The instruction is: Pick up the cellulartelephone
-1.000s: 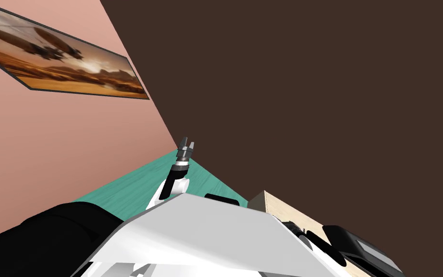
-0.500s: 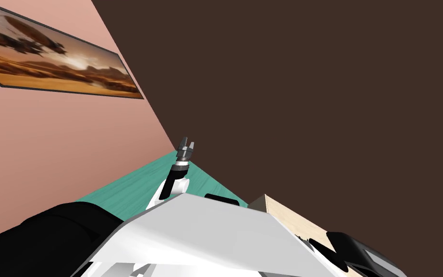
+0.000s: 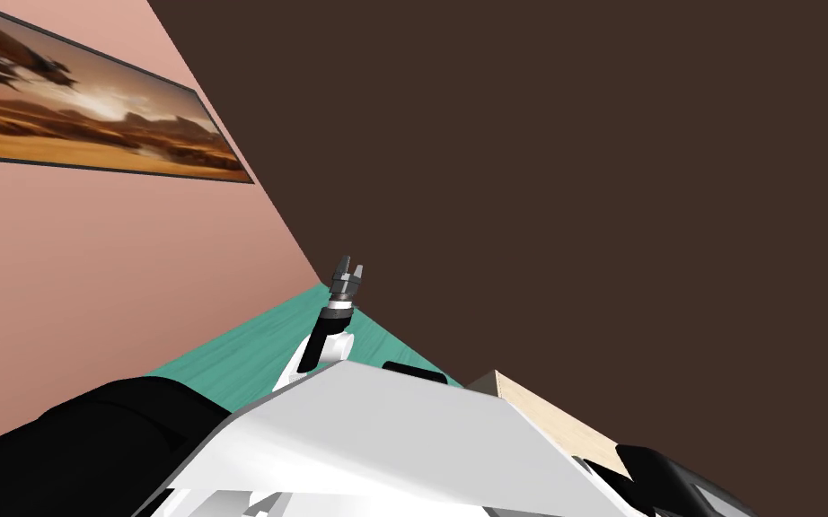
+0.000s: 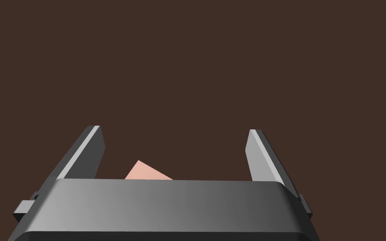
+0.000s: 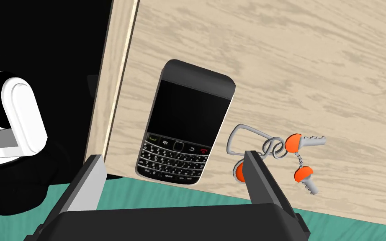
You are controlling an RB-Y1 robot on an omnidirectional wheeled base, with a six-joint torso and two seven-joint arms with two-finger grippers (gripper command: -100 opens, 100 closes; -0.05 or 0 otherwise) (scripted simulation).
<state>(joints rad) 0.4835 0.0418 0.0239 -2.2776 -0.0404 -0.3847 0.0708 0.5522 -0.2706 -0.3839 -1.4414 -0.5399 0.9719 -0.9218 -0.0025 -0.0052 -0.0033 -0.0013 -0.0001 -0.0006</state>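
A black cellular telephone [image 5: 186, 125] with a dark screen and a small keypad lies flat on a light wood table [image 5: 297, 54], close to the table's edge. My right gripper [image 5: 173, 165] hangs open just above it, and the phone's keypad end sits in the gap between the fingers [image 5: 258, 175], untouched. A corner of the same table [image 3: 547, 420] is at the lower right of the head view. My left gripper [image 3: 349, 267] is raised in front of the dark brown wall, open and holding nothing [image 4: 174, 129].
A ring of keys with orange heads [image 5: 278, 152] lies on the table right beside the phone, by one finger. The floor [image 3: 259, 346] is teal. A pink wall with a framed picture [image 3: 89, 117] meets the dark brown wall [image 3: 583, 179]. A black bulk [image 3: 89, 440] sits lower left.
My view has turned: the framed picture has slid off to the left and the table corner has moved down to the right. The left arm keeps its pose.
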